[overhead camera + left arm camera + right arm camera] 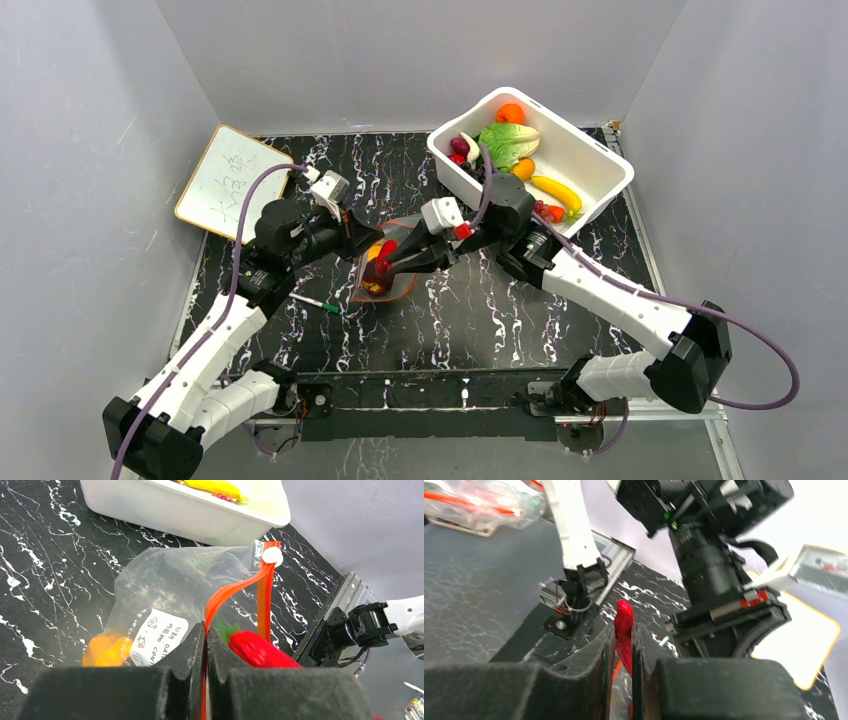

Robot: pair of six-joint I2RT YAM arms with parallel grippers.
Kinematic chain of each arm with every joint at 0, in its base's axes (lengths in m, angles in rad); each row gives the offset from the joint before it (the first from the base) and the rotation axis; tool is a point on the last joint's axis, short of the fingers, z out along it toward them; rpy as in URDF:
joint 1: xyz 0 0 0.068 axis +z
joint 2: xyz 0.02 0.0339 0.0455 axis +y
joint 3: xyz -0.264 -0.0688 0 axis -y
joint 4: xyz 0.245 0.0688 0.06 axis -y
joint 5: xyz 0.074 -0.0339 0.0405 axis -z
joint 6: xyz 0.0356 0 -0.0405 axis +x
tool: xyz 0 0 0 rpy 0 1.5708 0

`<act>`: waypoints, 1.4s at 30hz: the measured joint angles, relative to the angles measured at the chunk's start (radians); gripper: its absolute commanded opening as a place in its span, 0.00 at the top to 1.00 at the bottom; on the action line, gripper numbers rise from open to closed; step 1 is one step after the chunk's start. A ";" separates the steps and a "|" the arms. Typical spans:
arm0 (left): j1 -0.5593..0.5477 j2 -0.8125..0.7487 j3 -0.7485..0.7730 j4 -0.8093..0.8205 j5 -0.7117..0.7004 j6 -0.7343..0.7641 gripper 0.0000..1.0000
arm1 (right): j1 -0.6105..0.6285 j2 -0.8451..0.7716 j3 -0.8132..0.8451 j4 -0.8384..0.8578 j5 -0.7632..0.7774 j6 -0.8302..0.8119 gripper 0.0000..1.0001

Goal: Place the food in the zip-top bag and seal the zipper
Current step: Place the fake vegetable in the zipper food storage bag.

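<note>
Left wrist view showed the left hand (205, 630) clamped on the zipper (235, 587) of the zip-top bag (165, 580), which hung above the surface (480, 310) near the white tub (175, 510). The right hand (623, 630) gripped a red food piece (624, 612) at the bag's open mouth.

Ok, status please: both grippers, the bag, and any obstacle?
Left gripper jaws shut on zipper, holding bag open. Right gripper jaws shut on red food at bag mouth. One orange piece and one dark red piece inside. Nothing in the way.
</note>
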 measured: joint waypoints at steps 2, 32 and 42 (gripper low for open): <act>0.000 -0.003 0.002 -0.009 0.003 0.000 1.00 | 0.000 0.013 0.016 -0.079 0.041 -0.082 1.00; 0.000 0.011 0.164 -0.155 0.042 -0.022 1.00 | 0.000 0.148 0.014 -0.509 0.644 -0.660 0.98; 0.000 -0.003 0.109 -0.113 -0.094 0.030 1.00 | 0.000 0.269 0.019 -0.410 0.693 -0.657 0.64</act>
